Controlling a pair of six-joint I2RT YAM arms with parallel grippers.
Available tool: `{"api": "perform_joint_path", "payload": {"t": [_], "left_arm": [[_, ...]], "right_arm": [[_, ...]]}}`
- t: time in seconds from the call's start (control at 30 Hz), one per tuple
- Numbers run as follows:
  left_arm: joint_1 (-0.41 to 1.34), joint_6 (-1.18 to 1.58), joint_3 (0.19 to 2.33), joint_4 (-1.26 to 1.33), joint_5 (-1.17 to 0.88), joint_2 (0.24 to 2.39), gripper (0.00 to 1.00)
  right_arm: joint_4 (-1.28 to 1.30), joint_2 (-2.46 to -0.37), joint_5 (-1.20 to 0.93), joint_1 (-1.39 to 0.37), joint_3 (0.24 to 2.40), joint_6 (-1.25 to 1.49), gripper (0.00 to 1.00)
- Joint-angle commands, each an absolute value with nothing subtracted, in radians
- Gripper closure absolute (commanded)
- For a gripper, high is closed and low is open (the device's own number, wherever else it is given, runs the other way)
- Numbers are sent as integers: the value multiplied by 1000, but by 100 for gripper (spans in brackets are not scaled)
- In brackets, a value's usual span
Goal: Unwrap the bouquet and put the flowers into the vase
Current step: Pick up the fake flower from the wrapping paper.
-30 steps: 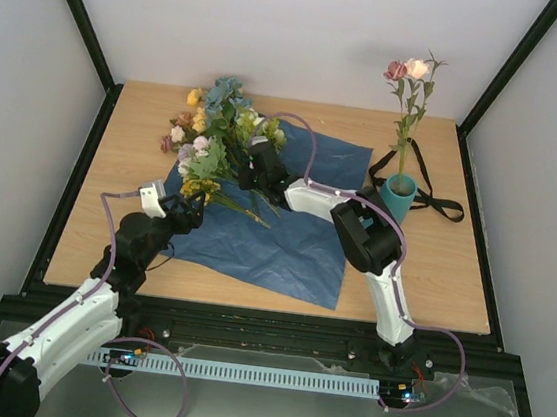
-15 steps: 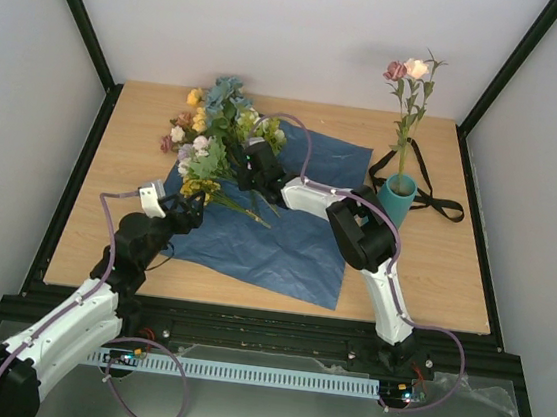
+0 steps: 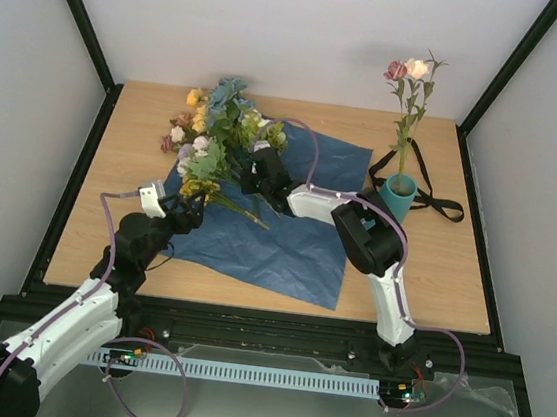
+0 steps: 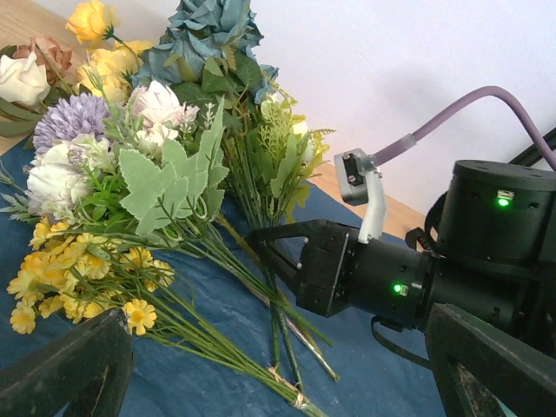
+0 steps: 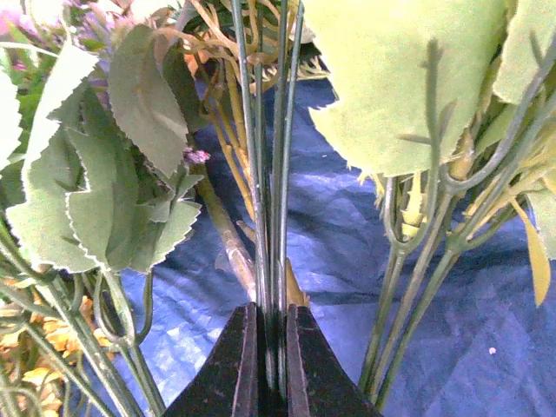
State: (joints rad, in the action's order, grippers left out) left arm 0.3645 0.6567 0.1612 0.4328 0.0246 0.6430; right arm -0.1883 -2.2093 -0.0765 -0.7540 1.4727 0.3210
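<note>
The flowers (image 3: 217,133) at the upper left mix dusty blue, yellow, white, lilac and rust blooms over green leaves and stems. The crinkled paper (image 3: 299,246) under them is plain dark blue. The vase (image 3: 398,196) at right is teal, with pink and cream blooms. The ribbon (image 3: 449,210) is black. The table (image 3: 129,151) is light wood grain. The right claw (image 5: 270,321) is black.

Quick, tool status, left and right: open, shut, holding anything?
Left tool: open, holding nothing.
Right tool: shut on a few thin flower stems.
</note>
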Motion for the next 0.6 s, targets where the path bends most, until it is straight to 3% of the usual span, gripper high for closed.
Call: {"api": "perform_joint_path", "payload": {"t": [0.0,0.57], "left_arm": [[367,647,163,457,14,644,7],[368,652,161,482,-12,664,10]], "right_arm": [[-357,-2115,-83,-758,1406,334,99],[-695,-1972,-97,-758,1206,336,99]]}}
